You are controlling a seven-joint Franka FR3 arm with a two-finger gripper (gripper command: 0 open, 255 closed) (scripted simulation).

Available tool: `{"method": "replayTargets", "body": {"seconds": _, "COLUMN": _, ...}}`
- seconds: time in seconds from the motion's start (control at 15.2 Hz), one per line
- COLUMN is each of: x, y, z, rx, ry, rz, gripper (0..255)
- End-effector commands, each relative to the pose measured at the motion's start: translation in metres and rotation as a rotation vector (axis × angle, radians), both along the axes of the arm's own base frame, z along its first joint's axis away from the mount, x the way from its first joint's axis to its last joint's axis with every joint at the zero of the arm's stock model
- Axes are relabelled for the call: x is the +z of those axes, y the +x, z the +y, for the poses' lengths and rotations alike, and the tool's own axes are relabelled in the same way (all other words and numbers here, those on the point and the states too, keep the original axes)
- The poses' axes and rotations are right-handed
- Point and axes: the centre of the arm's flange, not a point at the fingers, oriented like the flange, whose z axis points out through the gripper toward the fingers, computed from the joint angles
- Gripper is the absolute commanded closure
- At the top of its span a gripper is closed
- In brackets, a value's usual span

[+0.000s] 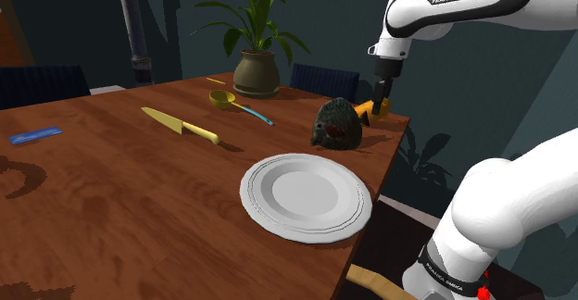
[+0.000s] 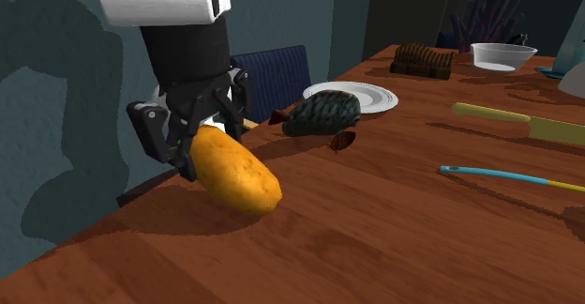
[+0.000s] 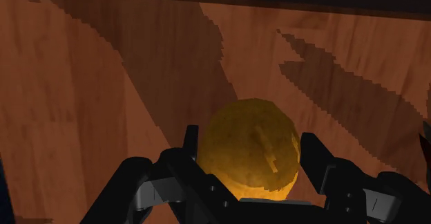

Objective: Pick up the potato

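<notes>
1. orange-brown potato tilted low over the wooden bench near its edge, beside a dark scaly lump.
2. black hand clasped the potato's upper end, fingers partly closed on it.

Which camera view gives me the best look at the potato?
The second exterior view: the potato shows along nearly its whole length, tilted, its upper end in the gripper. The wrist view shows one rounded end between the fingers. The shoulder view shows a small orange part beside a dark scaly object.
</notes>
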Motion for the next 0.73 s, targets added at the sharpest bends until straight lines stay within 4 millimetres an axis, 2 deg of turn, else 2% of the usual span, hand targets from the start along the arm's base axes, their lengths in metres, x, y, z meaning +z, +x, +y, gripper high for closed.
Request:
{"method": "replayTargets", "body": {"seconds": 0.0, "x": 0.011, "y": 0.000, "z": 0.000, "rx": 0.000, "ry": 0.000, "rz": 0.000, "gripper": 255}}
{"method": "replayTargets", "body": {"seconds": 0.53, "x": 0.053, "y": 0.000, "z": 0.000, "rx": 0.000, "ry": 0.000, "rz": 0.000, "gripper": 255}}
{"method": "replayTargets", "body": {"seconds": 0.66, "x": 0.054, "y": 0.000, "z": 0.000, "rx": 0.000, "ry": 0.000, "rz": 0.000, "gripper": 255}}
